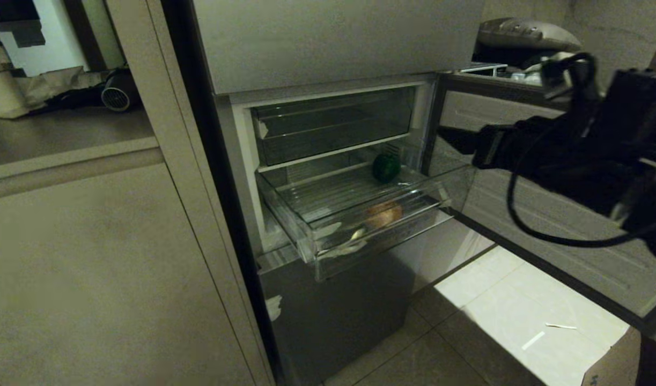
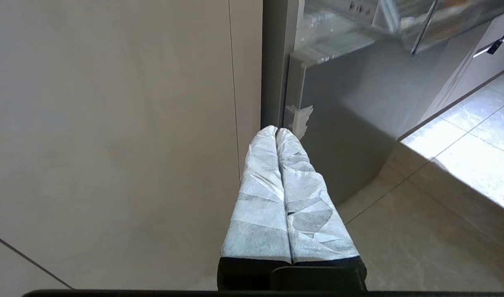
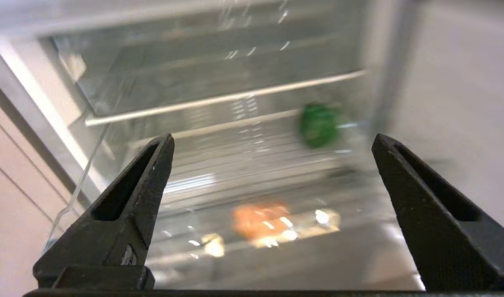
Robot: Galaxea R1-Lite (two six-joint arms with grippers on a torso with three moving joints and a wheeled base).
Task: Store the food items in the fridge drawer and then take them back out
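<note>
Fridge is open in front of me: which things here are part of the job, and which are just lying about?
Job: potato and green item, both in the pulled-out drawer; right gripper, open and empty, facing it.

Lying about: upper bin, paper scraps on the floor, parked left gripper.

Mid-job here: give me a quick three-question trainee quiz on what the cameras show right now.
1. True or false: both food items lie in the fridge drawer.
2. Which item lies nearer the drawer's front: A) the green item, B) the tan-brown item?
3. Fill in: the right pincer is ____ and holds nothing; the left pincer is shut, held well above the floor beside the fridge.

Key: 1 true; 2 B; 3 open.
</note>
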